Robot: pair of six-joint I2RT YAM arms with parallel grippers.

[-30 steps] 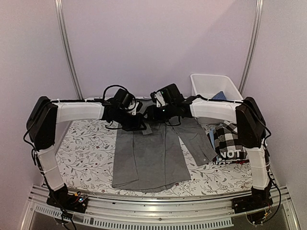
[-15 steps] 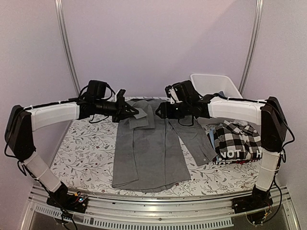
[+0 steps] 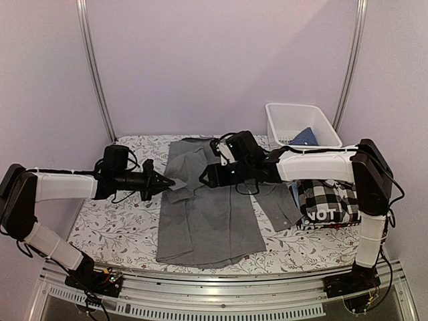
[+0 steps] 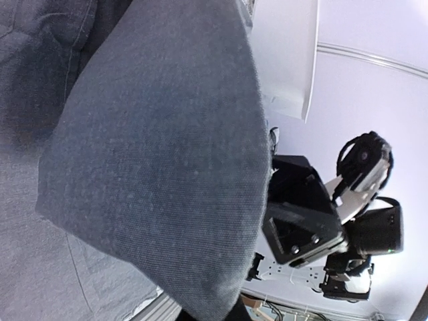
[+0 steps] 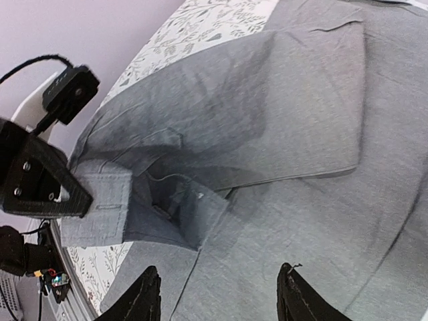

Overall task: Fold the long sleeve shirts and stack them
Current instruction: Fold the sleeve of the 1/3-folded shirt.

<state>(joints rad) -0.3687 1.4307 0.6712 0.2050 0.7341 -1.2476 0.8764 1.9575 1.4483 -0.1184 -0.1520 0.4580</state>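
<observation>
**Desk editor:** Where's the shirt?

**Photographer:** The grey shirt [image 3: 207, 217] lies flat in the middle of the flowered desk [image 3: 114, 224], collar at the far end. One sleeve sprawls out toward the checked shirt [image 3: 331, 194] on the pile at the right.

**Desk editor:** Who has hold of it?

**Photographer:** The left gripper [image 3: 166, 182], jaws pinching the other sleeve's cuff [image 5: 100, 200] at the shirt's left edge. The right gripper [image 5: 221, 297] hovers just over the chest, jaws spread and holding nothing.

**Desk editor:** What could go wrong?

**Photographer:** Nothing pins the body down. A hard pull on the cuff would likely drag the whole shirt askew and ruck the fold. The pinch also looks thin, so the cuff may slip free and the sleeve flop crooked. The loose sleeve could catch the pile.
</observation>
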